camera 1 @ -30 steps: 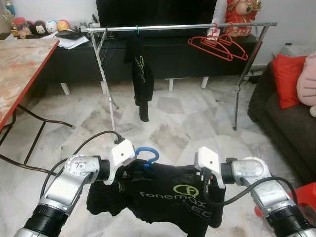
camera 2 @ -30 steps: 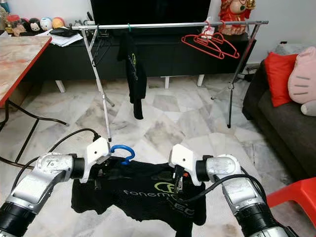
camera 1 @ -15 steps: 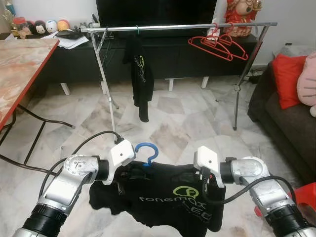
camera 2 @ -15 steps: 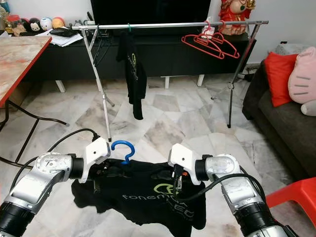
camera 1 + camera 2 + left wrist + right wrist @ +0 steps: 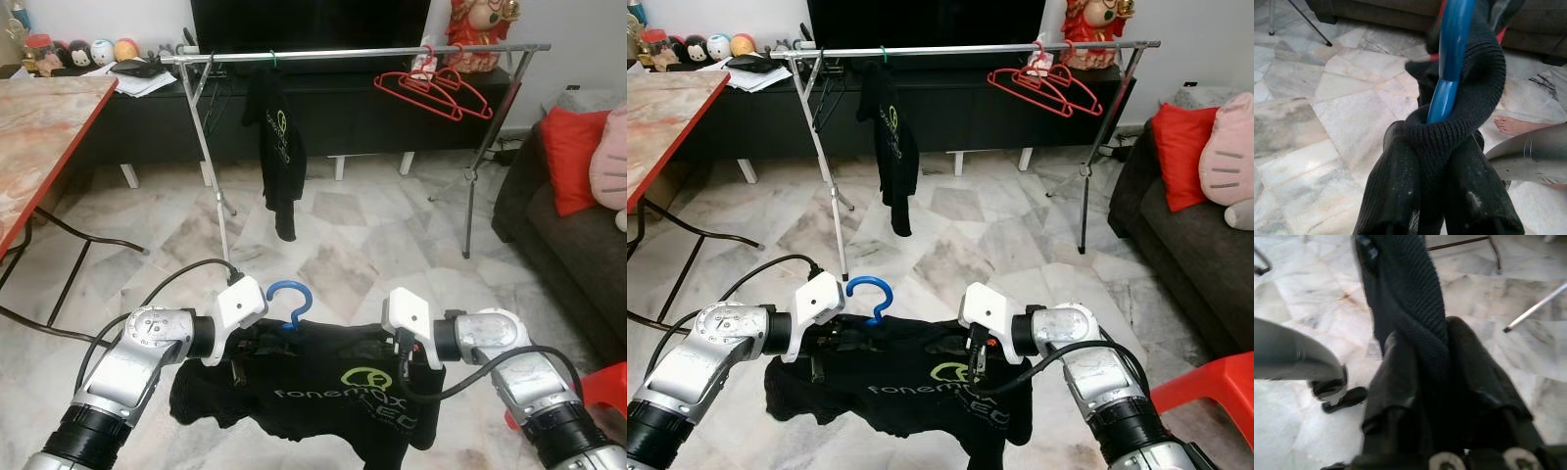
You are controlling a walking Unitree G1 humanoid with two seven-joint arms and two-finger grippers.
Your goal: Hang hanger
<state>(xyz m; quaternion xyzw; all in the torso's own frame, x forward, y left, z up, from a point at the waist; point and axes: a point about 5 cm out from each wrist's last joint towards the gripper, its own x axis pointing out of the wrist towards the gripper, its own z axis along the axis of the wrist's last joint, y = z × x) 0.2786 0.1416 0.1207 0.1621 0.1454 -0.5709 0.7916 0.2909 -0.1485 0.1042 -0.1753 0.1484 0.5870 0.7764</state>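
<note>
A blue hanger point(image 5: 291, 300) carries a black T-shirt point(image 5: 333, 392) with green lettering, held low in front of me. My left gripper point(image 5: 257, 342) is shut on the shirt's collar and the hanger's shoulder; the blue hanger bar point(image 5: 1448, 73) runs between its fingers point(image 5: 1396, 191). On the other shoulder my right gripper point(image 5: 404, 354) is shut on the knit fabric point(image 5: 1418, 333). A silver clothes rail point(image 5: 353, 53) stands ahead across the room, well beyond both grippers.
A black garment point(image 5: 277, 147) hangs on the rail's left part, red hangers point(image 5: 431, 93) on its right. A marble-top table point(image 5: 39, 137) is at left, a dark sofa point(image 5: 568, 225) with a red cushion at right, a red stool point(image 5: 598, 392) near my right arm. A person's bare foot point(image 5: 1515, 126) is on the floor.
Both grippers have kept the hanger and shirt at about the same height; the blue hook stands a little more upright.
</note>
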